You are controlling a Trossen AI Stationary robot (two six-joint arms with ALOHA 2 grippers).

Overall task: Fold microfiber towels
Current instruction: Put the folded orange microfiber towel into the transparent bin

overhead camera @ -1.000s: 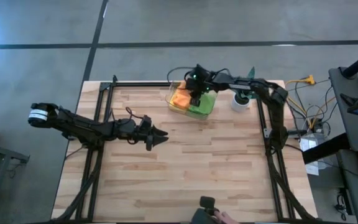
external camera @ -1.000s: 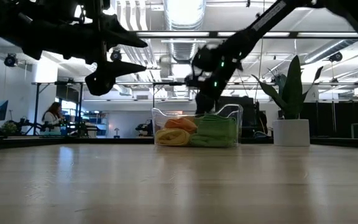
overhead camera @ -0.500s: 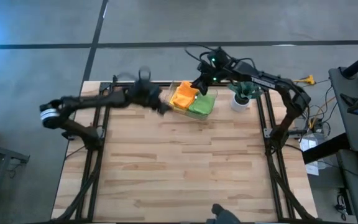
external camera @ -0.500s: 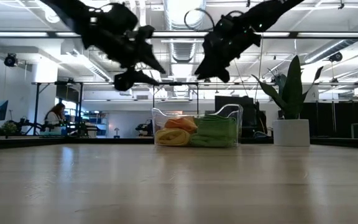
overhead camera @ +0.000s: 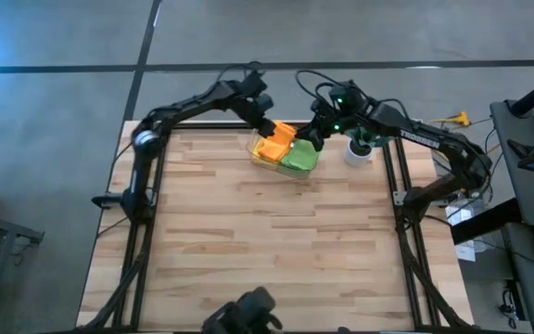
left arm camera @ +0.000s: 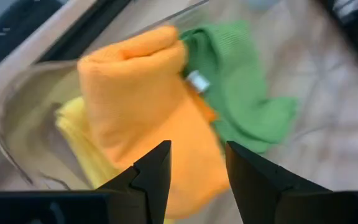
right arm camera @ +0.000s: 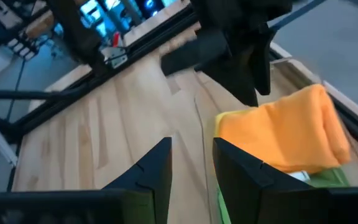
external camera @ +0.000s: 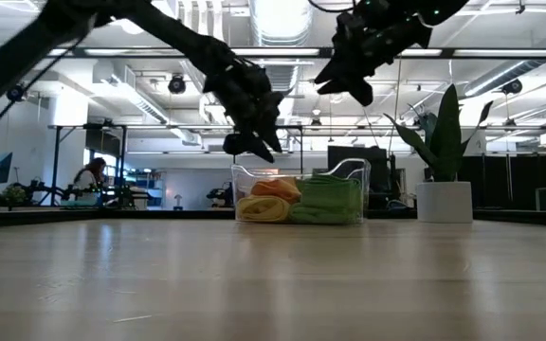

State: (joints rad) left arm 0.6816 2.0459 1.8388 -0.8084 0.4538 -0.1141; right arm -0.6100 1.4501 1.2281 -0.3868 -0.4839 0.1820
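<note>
Hovering over the clear bin (overhead camera: 260,154) at the far edge of the tabletop (overhead camera: 276,250), my left end effector (overhead camera: 269,128) had its fingers standing narrowly apart with nothing between them. Below lay the orange towel (left arm camera: 145,118), bunched uppermost, the yellow towel (left arm camera: 82,134) under it against the bin's wall, the green towels (left arm camera: 241,106) beside them. I judged them light, limp and clingy, likely to sag and drag a neighbour along. A loose edge or corner of the orange one looked the best hold. My right end effector (overhead camera: 316,133) hung just beside, also narrow and empty, near the plant pot (overhead camera: 358,153).
</note>
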